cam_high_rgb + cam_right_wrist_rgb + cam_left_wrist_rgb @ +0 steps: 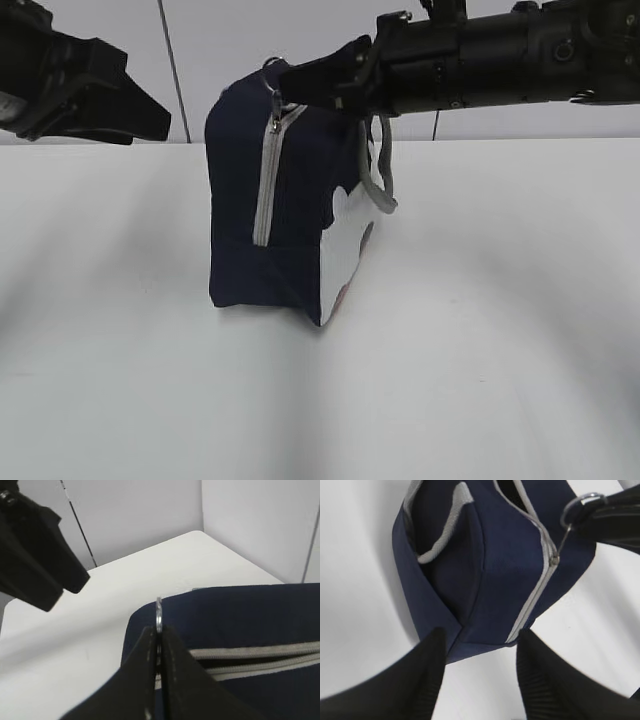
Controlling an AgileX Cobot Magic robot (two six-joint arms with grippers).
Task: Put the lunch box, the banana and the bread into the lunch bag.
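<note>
One lunch bag (285,215) stands upright in the middle of the white worktop (480,350), far from the front edge. There is lots of bare room on every side of it. A grey wall stands behind the worktop.

The right end effector (159,630) is pinched tight on the metal ring pull (159,611) at the top corner of the bag. The grey zipper (266,180) is shut down the side but gapes open along the top. Inside the gap it is too dark to see anything.

The left end effector (480,650) hangs in the air up on the left, well apart from the bag, with its two fingers spread and holding nothing.

One grey handle (380,165) shows behind the right arm, partly hidden. A second handle (445,527) shows in the left wrist view
</note>
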